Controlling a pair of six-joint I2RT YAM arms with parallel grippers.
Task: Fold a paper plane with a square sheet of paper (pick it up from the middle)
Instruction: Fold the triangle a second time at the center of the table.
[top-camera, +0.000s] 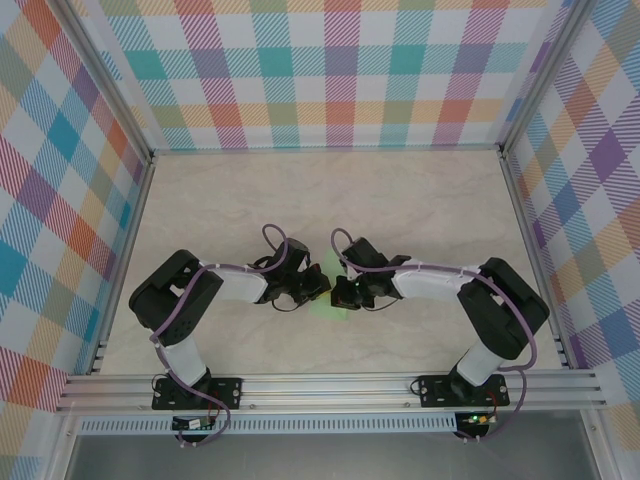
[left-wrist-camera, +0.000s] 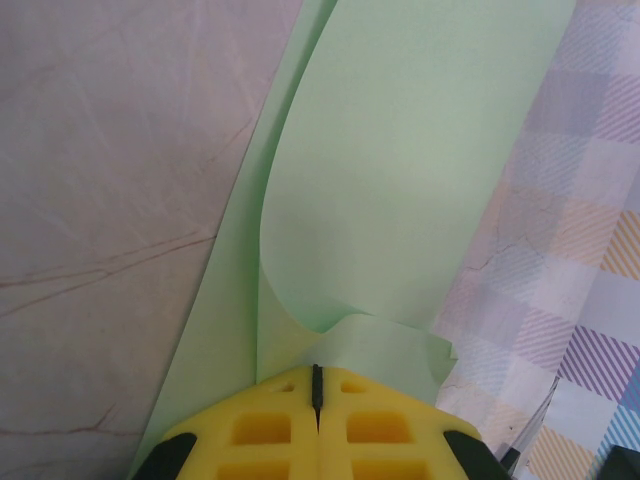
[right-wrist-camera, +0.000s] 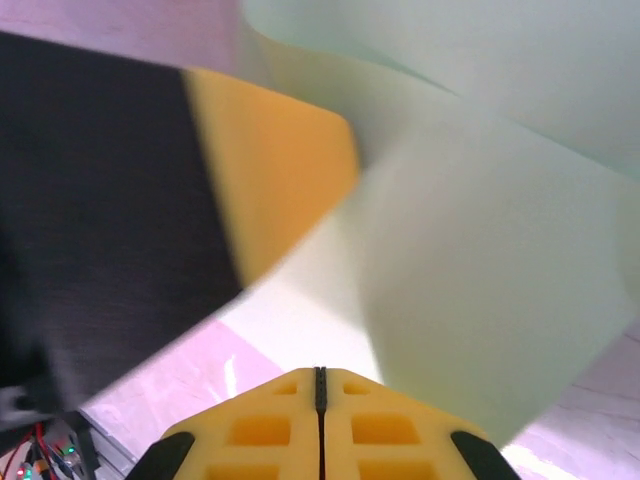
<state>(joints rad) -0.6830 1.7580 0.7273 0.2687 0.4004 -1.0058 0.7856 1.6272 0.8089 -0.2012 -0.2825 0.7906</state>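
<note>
- Using the near rail (top-camera: 330, 385) as the landmark. The sheet of paper (top-camera: 328, 305) sits a bit past it, roughly over its middle, squeezed between the two gripper heads.
- Room to move: the table (top-camera: 400, 200) past the rail is wide open beyond the arms, right up to the plaid walls (top-camera: 340, 70). The strips on the left and right ends of the rail are bare too. The tight spot is the centre, where both arms crowd in nose to nose.
- The left gripper (top-camera: 320, 290) comes in from the rail's left half. In its wrist view the left gripper (left-wrist-camera: 318, 385) has its yellow fingers pressed together, with a crumpled edge of the sheet (left-wrist-camera: 400, 180) pinched right at the seam.
- The right gripper (top-camera: 340, 294) comes in from the rail's right half. Up close, the right gripper (right-wrist-camera: 320, 385) has its fingers closed tight too. The blurry paper (right-wrist-camera: 480, 280) reaches right down to the tips, but I can't tell if any of it is actually caught.
- One yellow finger (right-wrist-camera: 270, 170) of the left gripper is right next to the paper in that same shot.
- Edges: one side of the sheet curls over itself, so two layers show, and the outer edge lies along the marble.
- Long axis: from the left wrist it runs away from the fingertips, up and a bit right. From the top camera the visible green patch is too small to call a direction.
</note>
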